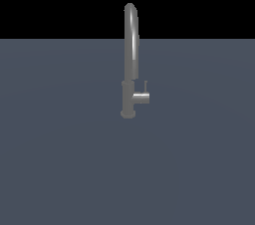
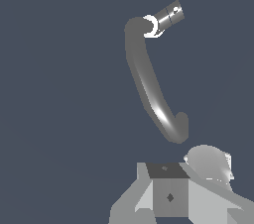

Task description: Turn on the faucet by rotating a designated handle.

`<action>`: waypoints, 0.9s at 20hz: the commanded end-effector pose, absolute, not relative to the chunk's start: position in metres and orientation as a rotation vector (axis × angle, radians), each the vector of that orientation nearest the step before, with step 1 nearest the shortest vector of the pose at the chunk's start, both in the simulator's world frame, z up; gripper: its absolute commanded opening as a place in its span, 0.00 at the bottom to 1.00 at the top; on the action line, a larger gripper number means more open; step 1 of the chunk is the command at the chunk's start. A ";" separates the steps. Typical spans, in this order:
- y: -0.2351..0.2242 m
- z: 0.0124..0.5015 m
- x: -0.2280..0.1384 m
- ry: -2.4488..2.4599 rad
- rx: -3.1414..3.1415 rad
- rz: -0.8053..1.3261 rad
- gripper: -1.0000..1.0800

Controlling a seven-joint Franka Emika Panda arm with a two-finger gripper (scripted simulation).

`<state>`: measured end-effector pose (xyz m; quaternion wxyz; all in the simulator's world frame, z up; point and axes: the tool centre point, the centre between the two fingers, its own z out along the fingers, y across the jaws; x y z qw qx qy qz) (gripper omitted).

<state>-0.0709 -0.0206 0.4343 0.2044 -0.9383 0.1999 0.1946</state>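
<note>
You have a faucet standing upright on a flat grey-blue floor, about mid-frame in the exterior view, its arched spout rising above the floor's far edge into the black background. The thicker cylindrical base sits on the floor, and a short horizontal stub sticks out from it toward the exterior view's right. The handle is the thin rod standing upright on that stub, just beside the faucet body and far smaller than the spout.

Around the faucet you have open floor on every side in the exterior view — the floor's near and side edges lie outside the frame, and only the far edge shows as a straight horizon line.

The arm does not appear in the exterior view. In the wrist view you look down onto the faucet from above: the spout curves as a dark arc, and the stub with its bright ring lies at the arc's far end. Pale, blocky parts of the gripper fill the lower edge of that view, apart from the spout — you cannot tell whether its fingertips are among them, or whether it is open or closed. It holds nothing that you can see.
</note>
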 end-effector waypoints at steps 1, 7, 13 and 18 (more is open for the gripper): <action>-0.025 0.425 -0.058 0.599 -2.562 0.587 0.00; -0.035 0.399 -0.029 0.695 -2.423 0.689 0.00; -0.045 0.369 -0.002 0.787 -2.269 0.789 0.00; -0.054 0.339 0.018 0.863 -2.127 0.871 0.00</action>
